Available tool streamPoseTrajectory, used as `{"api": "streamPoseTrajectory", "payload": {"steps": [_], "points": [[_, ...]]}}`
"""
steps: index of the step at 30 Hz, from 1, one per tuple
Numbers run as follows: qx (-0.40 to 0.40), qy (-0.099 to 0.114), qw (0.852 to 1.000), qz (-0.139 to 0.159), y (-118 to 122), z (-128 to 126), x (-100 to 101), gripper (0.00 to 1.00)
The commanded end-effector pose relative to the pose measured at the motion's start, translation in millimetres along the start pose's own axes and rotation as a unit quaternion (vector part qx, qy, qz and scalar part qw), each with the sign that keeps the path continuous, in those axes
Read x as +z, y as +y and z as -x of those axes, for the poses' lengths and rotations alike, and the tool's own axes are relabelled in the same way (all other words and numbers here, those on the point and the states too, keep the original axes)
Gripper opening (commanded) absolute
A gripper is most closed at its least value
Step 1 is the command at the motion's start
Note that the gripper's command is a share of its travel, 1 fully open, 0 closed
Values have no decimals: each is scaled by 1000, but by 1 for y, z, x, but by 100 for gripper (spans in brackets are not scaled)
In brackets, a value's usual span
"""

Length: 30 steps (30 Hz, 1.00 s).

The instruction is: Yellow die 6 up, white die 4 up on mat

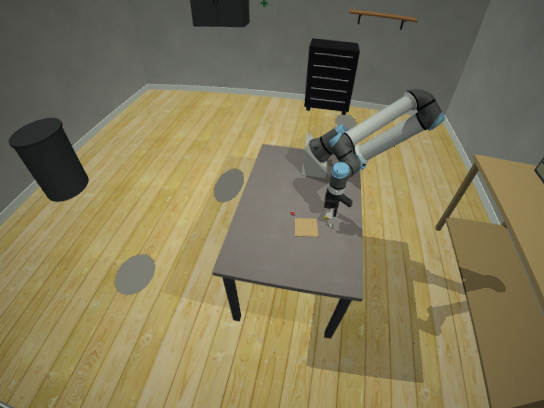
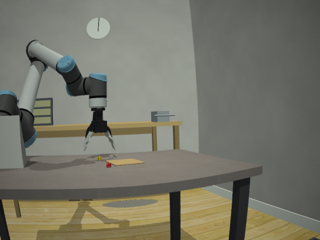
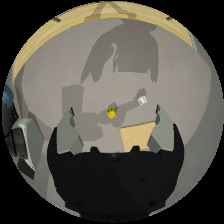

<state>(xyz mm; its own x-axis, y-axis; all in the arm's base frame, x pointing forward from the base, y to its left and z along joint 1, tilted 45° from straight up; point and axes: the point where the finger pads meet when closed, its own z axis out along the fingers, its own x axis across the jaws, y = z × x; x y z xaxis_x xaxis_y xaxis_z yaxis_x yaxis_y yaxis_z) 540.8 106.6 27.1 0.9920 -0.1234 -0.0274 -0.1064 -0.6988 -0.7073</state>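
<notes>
A yellow die point(image 2: 100, 158) point(image 3: 112, 113) lies on the grey table point(image 1: 280, 260) point(image 2: 147, 176), just off the tan mat point(image 1: 306, 227) point(image 2: 127, 162) point(image 3: 136, 136). A white die point(image 2: 111, 156) point(image 3: 143, 100) lies close by, also off the mat. A red die point(image 1: 291, 213) point(image 2: 108, 165) sits on the table on the mat's other side. My gripper point(image 2: 99, 145) point(image 3: 114, 106) is open and empty, hanging a short way above the yellow die, which shows between the fingers in the wrist view.
The arm's grey base block point(image 1: 316, 165) point(image 2: 10, 142) stands at the table's back edge. A wooden bench point(image 2: 132, 126) with a grey box point(image 2: 160, 116) stands behind the table. A black bin point(image 1: 47, 159) and a black drawer unit point(image 1: 332, 75) stand on the floor.
</notes>
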Motion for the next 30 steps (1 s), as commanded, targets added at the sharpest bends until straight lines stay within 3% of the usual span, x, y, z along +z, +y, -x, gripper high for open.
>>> {"api": "streamPoseTrajectory", "payload": {"steps": [1,10,30], "points": [[-1,1,1000,0,-10,-24,-2,100],[-1,1,1000,0,-27,-59,-2,100],[-1,1,1000,0,-29,-61,-2,100]]}}
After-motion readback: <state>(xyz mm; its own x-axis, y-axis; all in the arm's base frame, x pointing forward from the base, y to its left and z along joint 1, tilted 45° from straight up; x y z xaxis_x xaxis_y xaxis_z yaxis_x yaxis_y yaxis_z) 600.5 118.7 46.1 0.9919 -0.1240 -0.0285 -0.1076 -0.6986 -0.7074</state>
